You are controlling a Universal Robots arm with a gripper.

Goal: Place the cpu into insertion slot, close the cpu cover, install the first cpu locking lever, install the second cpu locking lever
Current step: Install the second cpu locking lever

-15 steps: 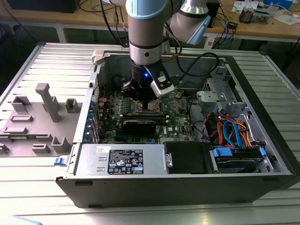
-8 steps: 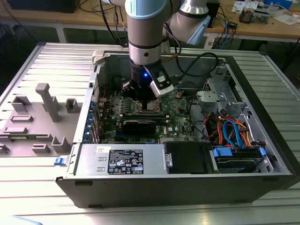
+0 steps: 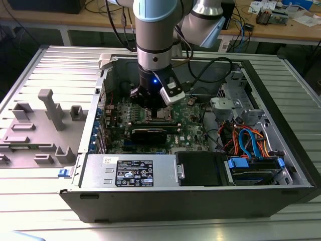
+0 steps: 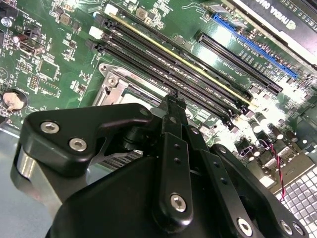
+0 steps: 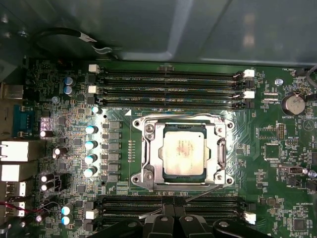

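Note:
The cpu point(image 5: 184, 151), a dull silver square, lies seated in the insertion slot point(image 5: 229, 125) on the green board. The cpu cover point(image 5: 155, 148), a thin silver frame, lies flat around it. One thin silver locking lever point(image 5: 200, 192) slants from the slot's corner toward my gripper point(image 5: 174, 214), whose black fingers sit close together beside the slot. In the second wrist view the gripper point(image 4: 172, 101) hangs just over the slot's silver rim point(image 4: 115, 84). In the exterior view the gripper point(image 3: 154, 108) is low inside the open computer case, over the slot point(image 3: 161, 115).
Long black memory slots point(image 5: 171, 84) flank the socket on two sides. A black graphics card point(image 3: 149, 134), the power supply point(image 3: 133, 173) and a drive cage with blue cables point(image 3: 251, 145) crowd the case. A grey fixture point(image 3: 45, 125) stands at the exterior view's left.

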